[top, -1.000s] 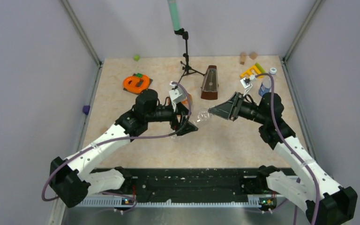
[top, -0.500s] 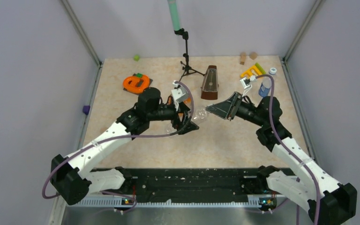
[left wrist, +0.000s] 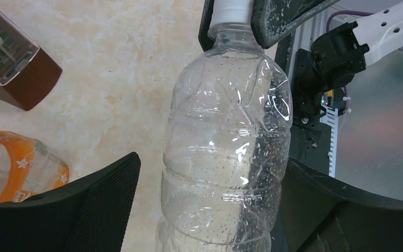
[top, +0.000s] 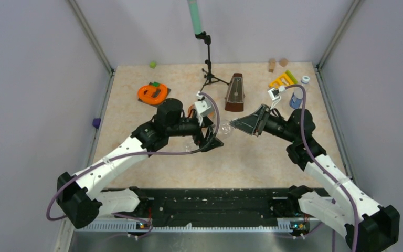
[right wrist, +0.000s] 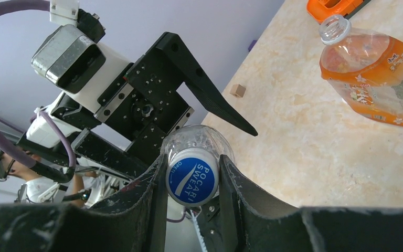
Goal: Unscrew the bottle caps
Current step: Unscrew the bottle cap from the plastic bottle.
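Note:
My left gripper point(top: 210, 138) is open around the plain clear bottle point(top: 216, 134), which is tilted above the table. The bottle fills the left wrist view point(left wrist: 225, 157). My right gripper point(top: 234, 124) is shut on its cap point(right wrist: 192, 177), which is white with a blue printed top; the cap also shows in the left wrist view point(left wrist: 231, 6). The squat orange bottle point(right wrist: 372, 73) lies on the table with an open mouth. The blue-label bottle point(top: 296, 99) stands at the far right with its white cap point(top: 305, 80) on.
A brown metronome point(top: 234, 93) and a black stand point(top: 208, 63) are just behind the grippers. An orange toy point(top: 153, 93) lies at the back left. Yellow blocks point(top: 282, 80) and wooden blocks point(top: 272, 65) are at the back right, and a small wooden block point(right wrist: 236, 90) lies on the table.
Both grippers have shifted slightly with the clear bottle between them: the left wrist moved a little right, the right gripper a little left and back. The right gripper's hold is unchanged, and the left is still open.

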Robot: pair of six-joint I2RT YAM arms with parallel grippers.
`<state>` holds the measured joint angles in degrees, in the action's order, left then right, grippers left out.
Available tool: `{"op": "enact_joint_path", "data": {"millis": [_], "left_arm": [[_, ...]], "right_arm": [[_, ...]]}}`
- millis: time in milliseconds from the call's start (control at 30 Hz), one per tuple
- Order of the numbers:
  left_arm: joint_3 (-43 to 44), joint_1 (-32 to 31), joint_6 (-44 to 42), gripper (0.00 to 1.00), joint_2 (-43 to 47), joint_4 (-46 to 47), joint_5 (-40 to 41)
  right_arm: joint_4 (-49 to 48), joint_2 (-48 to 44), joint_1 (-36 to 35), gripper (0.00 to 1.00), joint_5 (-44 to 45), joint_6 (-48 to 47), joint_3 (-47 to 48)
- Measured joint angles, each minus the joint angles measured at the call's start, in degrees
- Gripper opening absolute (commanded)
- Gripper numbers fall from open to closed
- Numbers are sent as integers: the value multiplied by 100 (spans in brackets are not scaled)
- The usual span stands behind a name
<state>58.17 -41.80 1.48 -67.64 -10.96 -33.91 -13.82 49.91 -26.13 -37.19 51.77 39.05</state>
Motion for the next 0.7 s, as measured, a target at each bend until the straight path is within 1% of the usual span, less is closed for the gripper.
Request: {"op": "enact_joint_path", "data": {"millis": [200,267,300,367,400,467,500,567,633,700], "left_arm": [[-33,0,-219,93,223,-90,166],[-35,-9,-343,90,306,-138,251],[-39,-15,-387,86,341,-155,282],[-46,-26,-474,69,393,-184,334],[-46,-28,-496,64,407,-195,332],[-46,-44,-566,61,415,-203,297],[-46,-50,-581,56,413,-221,284],[-46,-61,-614,53,409,-247,275],[-46,-63,-640,36,389,-282,262],[-46,-66,-654,30,345,-308,251]], "right_arm": [[-232,0,-2,7,-22,197,-52],[-293,-4,-2,7,-22,278,-83],[-308,-4,-7,7,-22,299,-83],[-341,-4,-9,7,-20,332,-83],[-339,-4,-9,7,-15,334,-83],[-332,-2,-9,7,9,330,-92],[-345,-2,-9,7,9,334,-116],[-343,11,-9,7,-4,348,-133],[-389,20,-9,7,-20,350,-168],[-411,52,-7,7,-17,354,-195]]}}
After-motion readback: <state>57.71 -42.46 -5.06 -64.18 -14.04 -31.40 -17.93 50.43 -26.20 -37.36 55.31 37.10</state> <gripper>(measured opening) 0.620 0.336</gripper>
